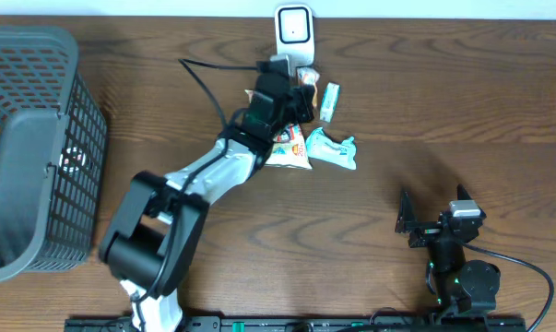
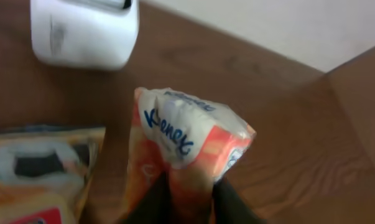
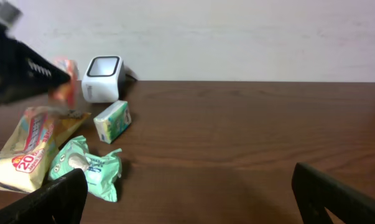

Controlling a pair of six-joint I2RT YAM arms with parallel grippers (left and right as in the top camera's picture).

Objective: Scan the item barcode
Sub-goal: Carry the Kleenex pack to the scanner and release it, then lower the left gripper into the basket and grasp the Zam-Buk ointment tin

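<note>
An orange and white Kleenex tissue pack (image 2: 187, 140) is pinched between the two dark fingers of my left gripper (image 2: 190, 199). It is held just in front of the white barcode scanner (image 2: 84, 31). From overhead, the left gripper (image 1: 299, 89) sits right below the scanner (image 1: 294, 28), with the tissue pack (image 1: 307, 75) at its tip. In the right wrist view the pack (image 3: 64, 87) shows as an orange blur beside the scanner (image 3: 103, 78). My right gripper (image 1: 431, 217) rests open near the table's front right, with nothing between its fingers (image 3: 56, 199).
A yellow-orange snack bag (image 1: 291, 149), a teal wipes pack (image 1: 333, 150) and a small green and white pack (image 1: 329, 101) lie near the scanner. A grey mesh basket (image 1: 29, 138) stands at the left edge. My left arm's black cable (image 1: 204, 83) runs across the table.
</note>
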